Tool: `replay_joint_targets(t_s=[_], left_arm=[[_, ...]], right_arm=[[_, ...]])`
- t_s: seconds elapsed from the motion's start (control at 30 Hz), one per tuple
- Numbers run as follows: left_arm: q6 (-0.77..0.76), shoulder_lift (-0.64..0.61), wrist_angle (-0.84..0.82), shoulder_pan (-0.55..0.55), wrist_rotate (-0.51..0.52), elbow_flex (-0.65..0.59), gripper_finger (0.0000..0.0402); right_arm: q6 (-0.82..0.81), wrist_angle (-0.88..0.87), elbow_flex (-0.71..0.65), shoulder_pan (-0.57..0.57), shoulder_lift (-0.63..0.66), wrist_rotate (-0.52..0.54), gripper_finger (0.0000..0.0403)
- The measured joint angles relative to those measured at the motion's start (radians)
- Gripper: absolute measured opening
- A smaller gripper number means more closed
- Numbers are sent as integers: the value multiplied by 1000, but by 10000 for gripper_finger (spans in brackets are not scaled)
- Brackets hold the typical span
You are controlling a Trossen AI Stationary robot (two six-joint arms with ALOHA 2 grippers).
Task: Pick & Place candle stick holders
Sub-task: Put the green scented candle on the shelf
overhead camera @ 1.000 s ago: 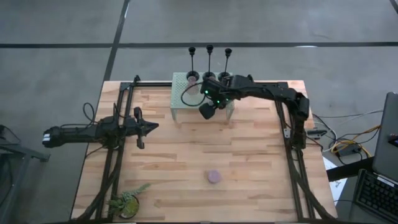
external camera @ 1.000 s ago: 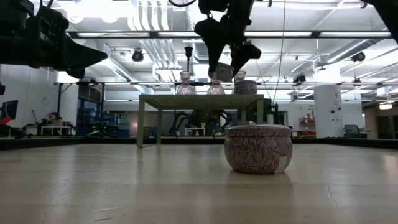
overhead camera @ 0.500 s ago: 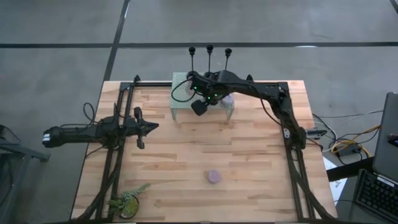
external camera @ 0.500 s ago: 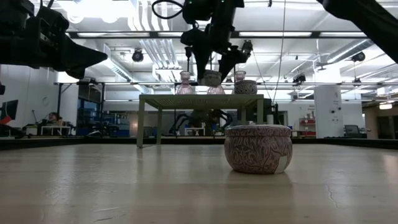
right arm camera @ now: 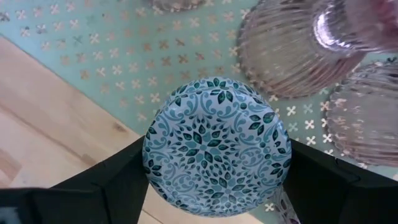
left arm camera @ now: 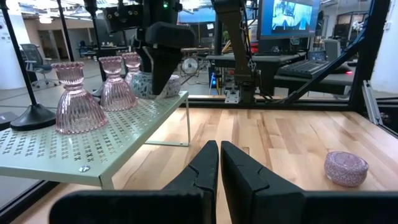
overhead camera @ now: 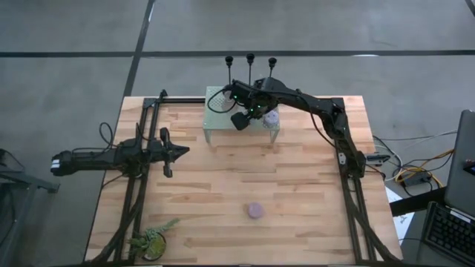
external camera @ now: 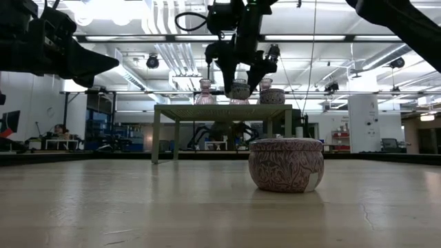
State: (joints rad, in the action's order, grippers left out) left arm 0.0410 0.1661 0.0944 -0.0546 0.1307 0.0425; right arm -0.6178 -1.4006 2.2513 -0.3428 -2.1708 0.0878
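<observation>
My right gripper is over the pale green mesh rack, shut on a squat round puck with a blue-patterned top. The puck sits at the rack's top; whether it touches, I cannot tell. Three pinkish cups and a lilac puck stand on the rack. Three black stemmed holders stand behind it. A pink puck rests on the table. My left gripper waits shut and empty at the left. My right gripper pinches the blue-patterned puck by its round side wall between its two fingers, one on each side. The fingers come from above, pointing down. The puck sits level, patterned top up, over the rack's near part beside the cups.
A small green potted plant stands at the table's near left corner. The pink puck also shows in the low view in front of the rack. Dark frame rails run along the table's left and right sides.
My right gripper has carried the blue-patterned puck from the rack's near edge toward the far edge, over the rack, and has gone down toward the rack's top. It has stayed shut on the puck, which has come level.
</observation>
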Motion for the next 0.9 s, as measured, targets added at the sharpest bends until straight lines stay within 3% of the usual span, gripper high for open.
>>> replay_joint_targets(t_s=[0.9], left_arm=[[0,0,0,0,0,0,23]], right_arm=[[41,13,-51,-16,-2,24,332]])
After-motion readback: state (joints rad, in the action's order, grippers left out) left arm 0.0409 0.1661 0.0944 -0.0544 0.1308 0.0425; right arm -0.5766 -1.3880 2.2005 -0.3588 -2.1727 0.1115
